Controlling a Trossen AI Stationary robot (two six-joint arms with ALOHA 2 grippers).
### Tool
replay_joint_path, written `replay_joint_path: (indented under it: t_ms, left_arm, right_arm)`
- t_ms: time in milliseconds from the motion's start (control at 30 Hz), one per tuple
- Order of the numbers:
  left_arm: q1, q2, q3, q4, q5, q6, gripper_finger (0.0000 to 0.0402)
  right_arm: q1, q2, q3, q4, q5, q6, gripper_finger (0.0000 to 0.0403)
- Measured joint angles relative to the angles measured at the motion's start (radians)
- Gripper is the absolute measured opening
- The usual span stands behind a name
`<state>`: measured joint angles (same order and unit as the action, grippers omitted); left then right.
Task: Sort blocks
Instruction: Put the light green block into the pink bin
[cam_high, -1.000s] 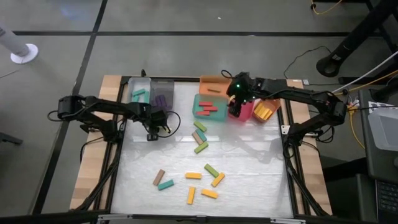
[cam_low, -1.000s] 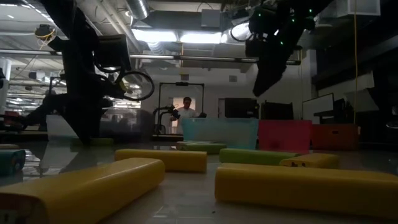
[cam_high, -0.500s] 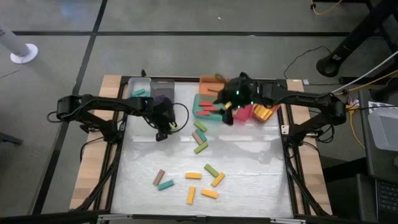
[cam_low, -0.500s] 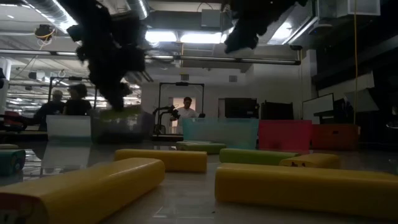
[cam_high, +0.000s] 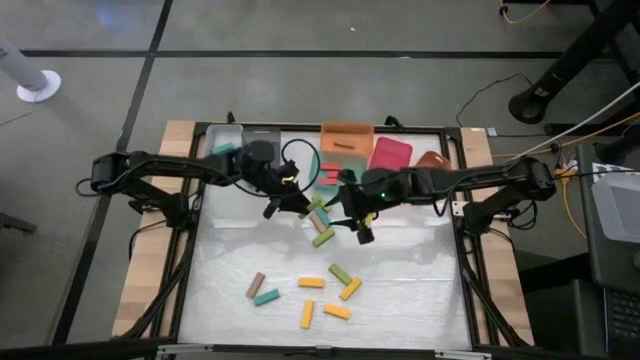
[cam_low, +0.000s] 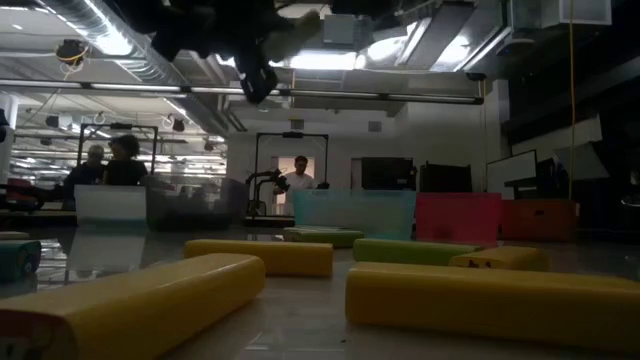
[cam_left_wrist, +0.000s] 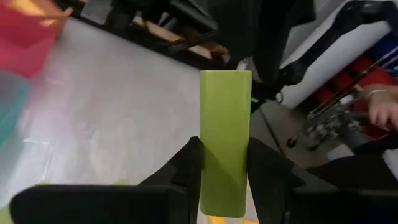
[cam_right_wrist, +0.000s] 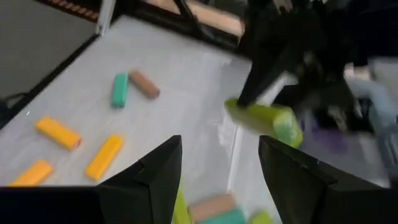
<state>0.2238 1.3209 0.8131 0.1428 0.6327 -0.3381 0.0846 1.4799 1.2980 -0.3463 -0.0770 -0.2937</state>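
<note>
While your left pincer (cam_left_wrist: 224, 171) hangs above the middle of the counter (cam_high: 400, 290), it is clamped on a green block (cam_left_wrist: 224, 140): the wrist view shows the block standing lengthwise between the two dark fingers (cam_left_wrist: 186, 168), its far end sticking well out past the tips. From above, that pincer (cam_high: 285, 195) sits lifted just beside the teal bin (cam_high: 328, 172), with a small heap of blocks (cam_high: 321, 222) on the counter just beyond its tips.

Your right pincer (cam_right_wrist: 217, 171) holds nothing and its fingers stand wide apart. From above it (cam_high: 362, 228) hovers close to the left one, with the same heap lying between the two. Its own camera looks past the gap at the green block (cam_right_wrist: 264, 121) gripped by the other arm, and at a teal block (cam_right_wrist: 120, 89) lying beside a brown one (cam_right_wrist: 144, 83) on the counter farther off.

Below both pincers, toward the near edge of the counter, you have a loose scatter of blocks: several yellow blocks (cam_high: 325, 298), a green one (cam_high: 340, 273), a brown one (cam_high: 256, 284) and a teal one (cam_high: 266, 297). Behind the pincers stand the orange bin (cam_high: 347, 136), the red bin (cam_high: 390, 153) and a clear bin (cam_high: 240, 140).

In the low view, people (cam_low: 110, 165) show in the room beyond the counter.
</note>
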Motion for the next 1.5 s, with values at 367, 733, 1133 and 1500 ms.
replay_joint_path:
  t_ms: [367,733,1133,1500]
  left_arm:
    - [-0.11,0.005,0.0,0.028,-0.001,-0.021,0.0092]
    - [-0.131,0.005,0.0,0.029,-0.1,-0.021,0.0093]
    - [-0.131,0.005,0.0,0.024,-0.099,0.013,0.0098]
    - [-0.127,0.005,0.0,0.025,-0.104,-0.079,0.0099]
  right_arm:
    - [0.0,0.058,0.0,0.123,0.012,-0.027,0.0214]
    - [0.0,0.134,-0.001,0.197,-0.138,-0.027,0.0213]
    - [0.0,0.145,0.0,0.216,-0.142,-0.03,0.0097]
    - [0.0,0.135,0.0,0.159,-0.125,0.031,0.0056]
